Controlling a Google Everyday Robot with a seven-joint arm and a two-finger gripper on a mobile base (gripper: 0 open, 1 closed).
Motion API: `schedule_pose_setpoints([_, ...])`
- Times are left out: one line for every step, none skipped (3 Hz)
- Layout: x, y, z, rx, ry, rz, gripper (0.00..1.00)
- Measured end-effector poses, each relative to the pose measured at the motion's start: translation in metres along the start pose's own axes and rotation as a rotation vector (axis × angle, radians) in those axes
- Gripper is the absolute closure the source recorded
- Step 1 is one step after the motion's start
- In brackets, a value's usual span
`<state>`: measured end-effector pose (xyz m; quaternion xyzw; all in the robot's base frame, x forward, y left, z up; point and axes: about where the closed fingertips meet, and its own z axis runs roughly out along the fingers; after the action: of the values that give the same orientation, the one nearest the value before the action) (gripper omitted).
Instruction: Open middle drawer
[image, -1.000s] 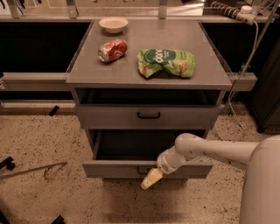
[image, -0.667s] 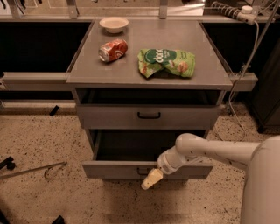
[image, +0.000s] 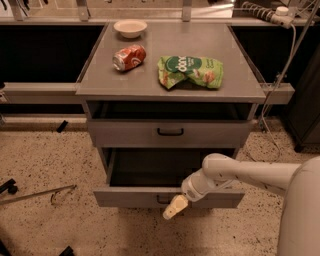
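Gripper (image: 175, 206) is down low at the front of the middle drawer (image: 125, 197), right by the lower edge of the front panel and just beside the little black handle (image: 161, 199). Honestly I can't tell how far open it is or whether it's got hold of anything. It just reads as one pale lump on the end of the arm (image: 240, 172).

The middle drawer sits well out from the cabinet, below the taller drawer (image: 210, 134), and you can look straight down into its dark inside. Nothing I can make out in there.

Handling-wise, my guess is stiff sheet metal with nothing to crush. Being shallow, it should be fairly light and only want to run straight out. The flat front looks smooth with no lip to grab, so the bar handle is the only sensible place to take it. I'd hook it in the middle so the drawer doesn't twist sideways. The handle's small, so slipping off seems likely.

Also, the can (image: 129, 57) lying on its side on the tabletop (image: 150, 86) could roll if the cabinet gets yanked.
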<state>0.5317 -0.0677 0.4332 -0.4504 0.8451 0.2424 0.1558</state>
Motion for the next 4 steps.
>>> schedule_pose_setpoints([0.010,0.010,-0.001,-0.010,0.007,0.019,0.00])
schedule_pose_setpoints([0.009,0.024,-0.041,0.055,-0.067,0.132,0.00])
schedule_pose_setpoints([0.050,0.037,-0.061,0.082,-0.051,0.195,0.00])
schedule_pose_setpoints([0.050,0.038,-0.060,0.080,-0.051,0.195,0.00])
